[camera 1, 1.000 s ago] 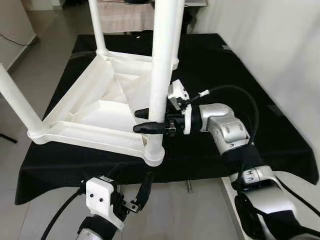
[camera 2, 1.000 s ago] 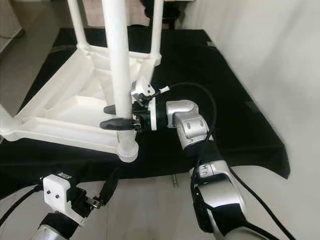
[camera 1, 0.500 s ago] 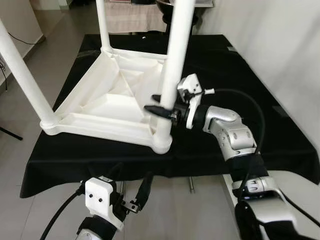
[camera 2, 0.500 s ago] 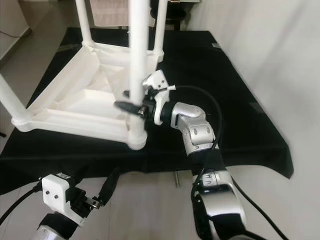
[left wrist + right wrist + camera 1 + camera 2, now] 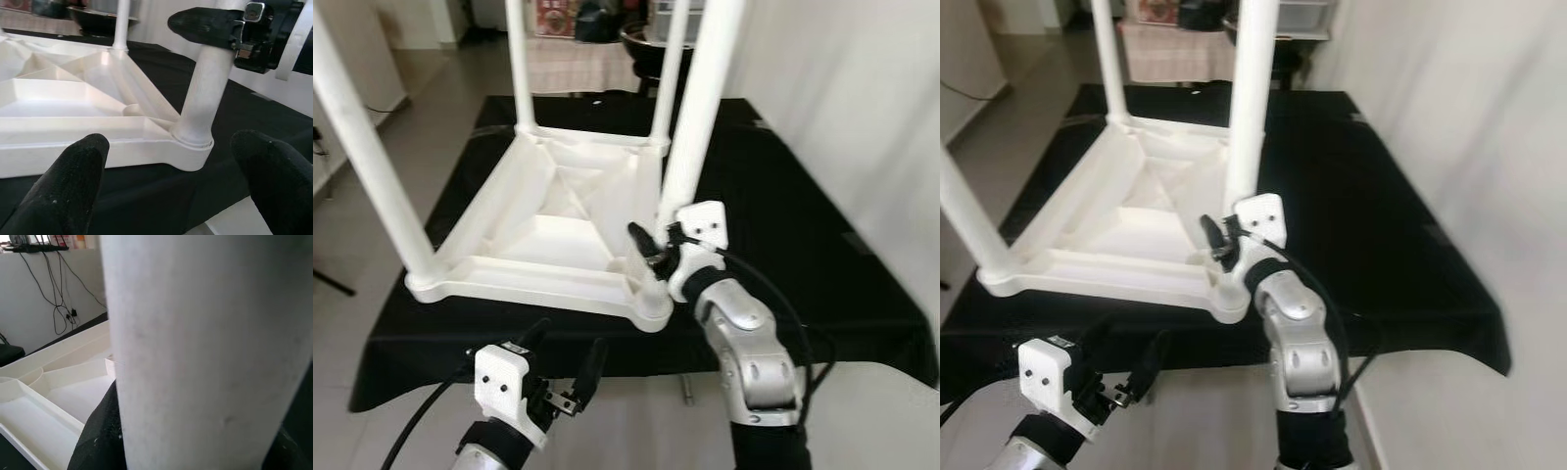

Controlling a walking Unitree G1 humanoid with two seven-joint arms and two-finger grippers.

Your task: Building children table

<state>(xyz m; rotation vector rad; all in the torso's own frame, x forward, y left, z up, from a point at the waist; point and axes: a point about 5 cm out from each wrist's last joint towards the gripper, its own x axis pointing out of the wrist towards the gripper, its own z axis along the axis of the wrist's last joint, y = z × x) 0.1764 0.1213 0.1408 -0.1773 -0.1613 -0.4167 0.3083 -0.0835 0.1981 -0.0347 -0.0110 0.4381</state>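
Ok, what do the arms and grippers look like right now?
Both arms are silver with rounded joints and black cuffs. The right gripper has two long black fingers behind a white wrist block, with a black cable looping off it. The left gripper has the same black fingers, a white boxy camera housing with small screws, and a black cable.

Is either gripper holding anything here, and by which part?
The right gripper clamps the near white plastic table leg low down, just above its socket. The left gripper is open, holding nothing.
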